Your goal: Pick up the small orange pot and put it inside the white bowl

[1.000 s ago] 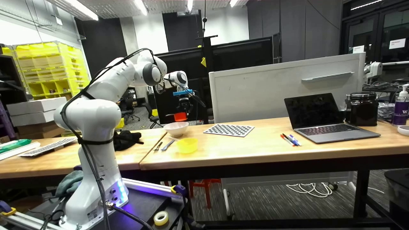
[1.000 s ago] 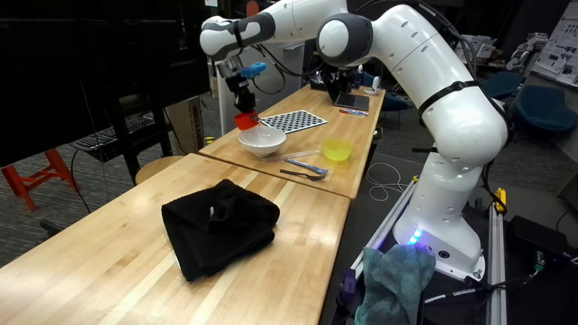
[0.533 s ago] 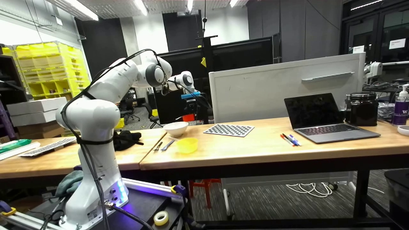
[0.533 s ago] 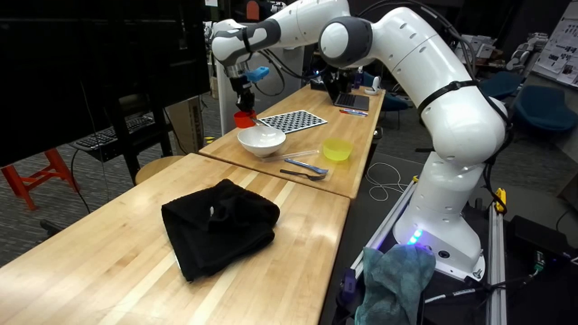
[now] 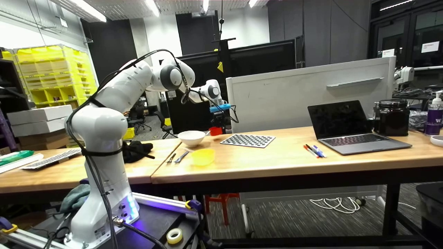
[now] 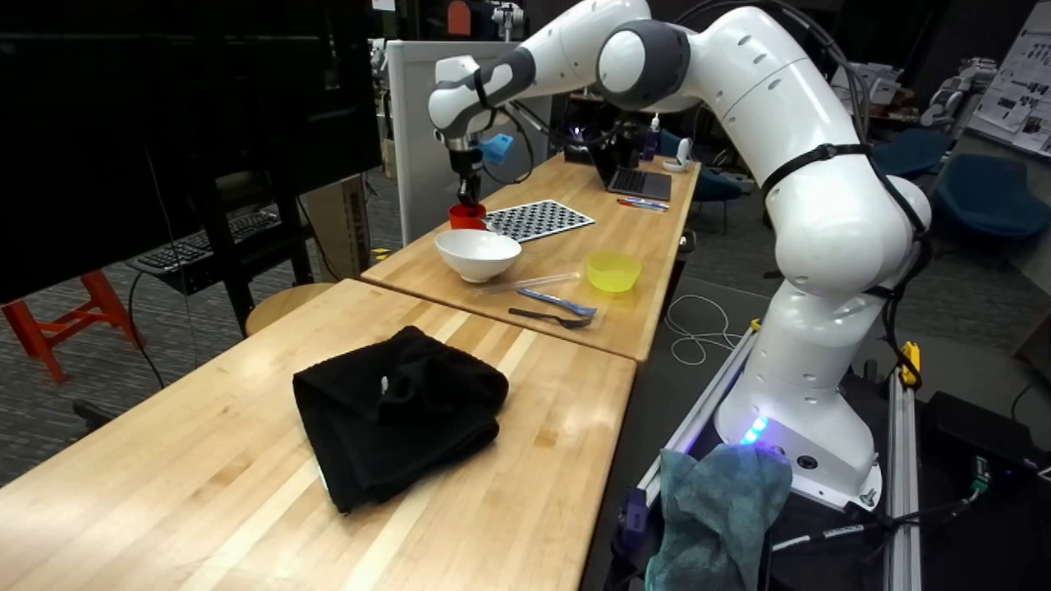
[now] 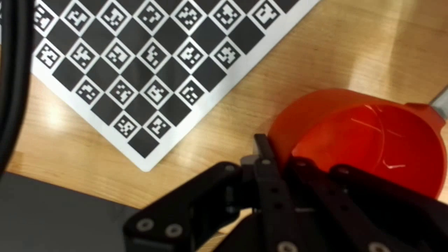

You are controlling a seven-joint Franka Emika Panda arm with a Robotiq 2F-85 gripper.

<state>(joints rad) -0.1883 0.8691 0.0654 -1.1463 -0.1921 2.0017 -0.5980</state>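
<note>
My gripper (image 7: 280,152) is shut on the side wall of the small orange pot (image 7: 402,154), one finger inside and one outside. The pot, red-orange with a pale grey handle, also shows in both exterior views (image 5: 215,131) (image 6: 467,218), under the gripper (image 5: 218,124) (image 6: 468,199). It looks upright and low at the table's far side; I cannot tell whether it touches the table. The white bowl (image 5: 191,139) stands beside it, also seen in an exterior view (image 6: 478,256). The handle points toward the bowl; contact is unclear. The wrist view does not show the bowl.
A checkered mat (image 5: 248,140) lies close to the pot, also in the wrist view (image 7: 140,87). A yellow bowl (image 6: 612,272), a blue fork (image 6: 557,301) and a black fork (image 6: 550,318) lie nearer the robot. A laptop (image 5: 360,138) stands farther off, and a black cloth (image 6: 402,414) lies on the adjoining table.
My gripper has carried the orange pot down and away from the white bowl's rim toward the checkered mat. The white bowl looked tilted earlier and looks more level now.
</note>
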